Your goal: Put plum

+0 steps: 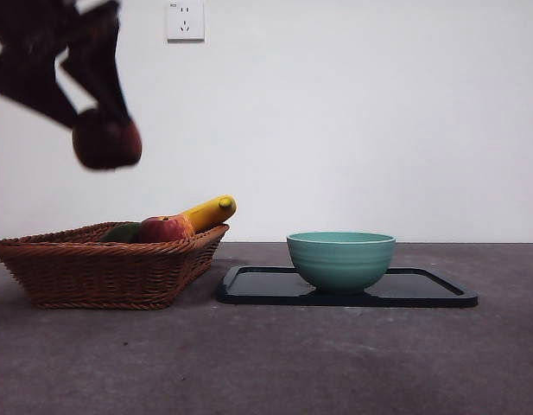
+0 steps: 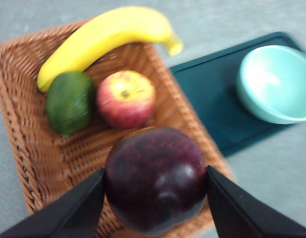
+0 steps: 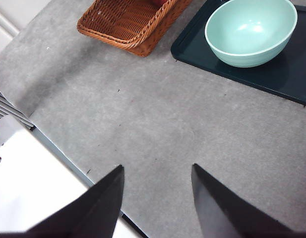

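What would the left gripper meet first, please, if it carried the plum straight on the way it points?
Probably the basket: the left gripper, holding the plum, points down at its woven floor, beside the apple. Depth is unclear.

left pincer (image 2: 155, 186), smooth black tapered jaws

At the upper left of the front view the plum (image 1: 107, 143) is glossy dark maroon-purple, held by the black left claw (image 1: 102, 130). The basket (image 1: 102, 268) is woven reddish-brown wicker. In it lie a yellow banana (image 1: 210, 211), an apple (image 1: 165, 229) red with yellow flecks, and a dark green fruit (image 1: 121, 233). The bowl (image 1: 341, 258) is pale teal with faint rings, on a black-green tray (image 1: 421, 290). The worktop (image 1: 335, 363) is mottled grey. The right claw (image 3: 155, 201) is black.
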### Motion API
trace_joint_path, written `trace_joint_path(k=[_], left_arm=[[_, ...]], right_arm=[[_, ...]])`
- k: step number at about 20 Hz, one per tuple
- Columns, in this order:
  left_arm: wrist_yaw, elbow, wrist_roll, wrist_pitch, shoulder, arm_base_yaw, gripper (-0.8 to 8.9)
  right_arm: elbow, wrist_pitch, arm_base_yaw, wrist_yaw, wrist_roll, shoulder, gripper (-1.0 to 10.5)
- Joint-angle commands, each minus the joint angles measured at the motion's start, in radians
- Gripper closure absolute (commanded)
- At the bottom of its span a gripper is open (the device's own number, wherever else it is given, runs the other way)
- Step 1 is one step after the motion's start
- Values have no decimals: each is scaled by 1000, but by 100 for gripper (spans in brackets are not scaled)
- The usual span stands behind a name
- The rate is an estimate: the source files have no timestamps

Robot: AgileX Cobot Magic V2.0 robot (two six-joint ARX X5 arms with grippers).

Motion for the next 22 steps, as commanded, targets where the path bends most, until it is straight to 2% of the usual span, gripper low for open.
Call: trace_joint_path(k=[1,10,17,18,20,22], left_arm=[[-3,-68,9,124,32,18,539],[-3,-114,29,310,284,30,539],[-3,-113,34,284,335,30,533],[-3,-113,34,276,335,30,518],[-3,-113,24,277,328,30,387],[-3,-111,24,278,298,30,368]], right_arm=[[5,10,6,-3,-10,2,730],[5,10,6,-3,0,2,730],[5,11,6,-3,3,2,729],[5,11,6,-3,3,2,729],[5,11,6,-3,3,2,729],[5,11,6,-3,3,2,729]])
